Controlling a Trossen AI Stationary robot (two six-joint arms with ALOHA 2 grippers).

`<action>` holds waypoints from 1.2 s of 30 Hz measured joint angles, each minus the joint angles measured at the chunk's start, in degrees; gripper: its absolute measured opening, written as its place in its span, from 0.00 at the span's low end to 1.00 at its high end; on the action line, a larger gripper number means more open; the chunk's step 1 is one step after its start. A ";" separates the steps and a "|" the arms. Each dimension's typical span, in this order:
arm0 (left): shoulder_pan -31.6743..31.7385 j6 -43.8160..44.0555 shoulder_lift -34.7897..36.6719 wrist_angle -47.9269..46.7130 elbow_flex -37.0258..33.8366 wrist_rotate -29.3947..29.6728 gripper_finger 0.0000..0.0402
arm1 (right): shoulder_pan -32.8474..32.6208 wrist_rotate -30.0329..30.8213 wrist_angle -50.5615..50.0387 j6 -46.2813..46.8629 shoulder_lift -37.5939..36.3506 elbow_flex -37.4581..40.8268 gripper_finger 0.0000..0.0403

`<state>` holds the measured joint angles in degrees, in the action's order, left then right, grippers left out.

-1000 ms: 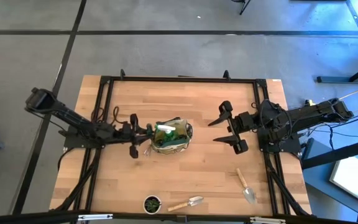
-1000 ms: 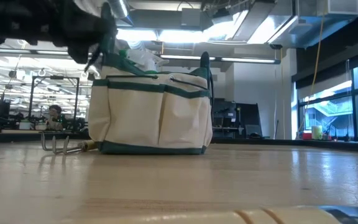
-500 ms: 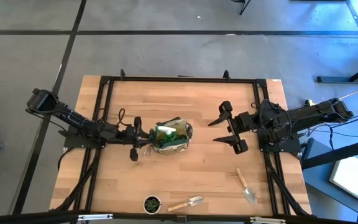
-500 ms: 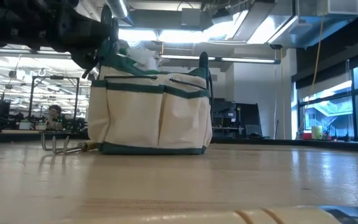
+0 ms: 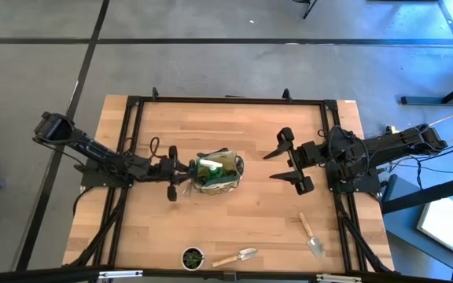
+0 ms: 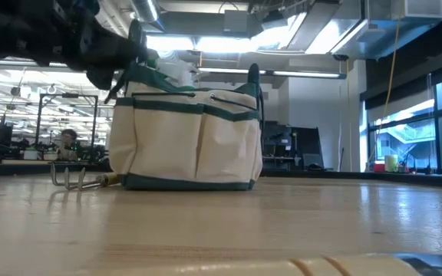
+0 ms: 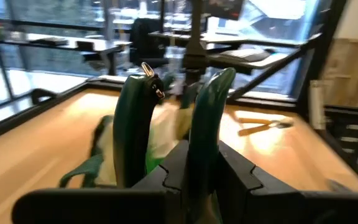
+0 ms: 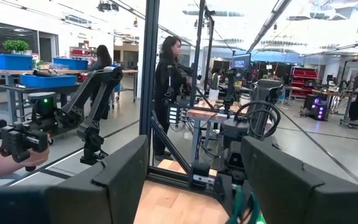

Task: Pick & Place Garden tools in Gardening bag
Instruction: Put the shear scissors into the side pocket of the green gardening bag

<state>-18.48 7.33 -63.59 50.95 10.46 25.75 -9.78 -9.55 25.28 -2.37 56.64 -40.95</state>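
The left arm reaches low across the table toward its middle, wrist level, and the left gripper (image 5: 181, 178) has its fingers (image 7: 205, 118) drawn near together. The right arm stays back at the table's right side — elbow folded, forearm pointing inward — with the right gripper (image 5: 287, 163) raised, fingers (image 8: 114, 175) spread wide, holding nothing.

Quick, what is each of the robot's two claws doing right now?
Left tool: shut on a garden tool's green handle, beside the gardening bag.
Right tool: open, holding nothing.
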 joint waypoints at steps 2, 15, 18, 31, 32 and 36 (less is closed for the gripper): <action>0.03 0.02 -0.84 0.41 0.00 0.73 0.11 | 0.00 0.09 0.00 0.00 0.01 0.00 0.64; 5.47 4.37 -11.03 6.78 0.08 -7.52 0.11 | 0.02 0.07 0.06 0.00 0.01 0.00 0.64; 5.95 4.46 -12.42 8.71 0.09 -7.70 0.11 | 0.02 0.07 0.06 0.00 0.02 0.00 0.64; 5.34 5.63 -12.11 8.58 0.04 -8.74 0.11 | 0.02 0.02 -0.22 0.00 0.00 0.00 0.64; 5.06 5.62 -12.11 8.46 0.04 -8.51 0.11 | 0.02 0.01 -0.22 0.01 0.02 0.00 0.64; 3.68 5.62 -12.11 8.37 0.04 -6.35 0.11 | 0.01 -0.13 -0.20 0.00 0.01 0.00 0.64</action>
<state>-14.80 12.95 -75.70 59.32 10.50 19.40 -9.77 -9.67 25.08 -2.37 56.66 -40.95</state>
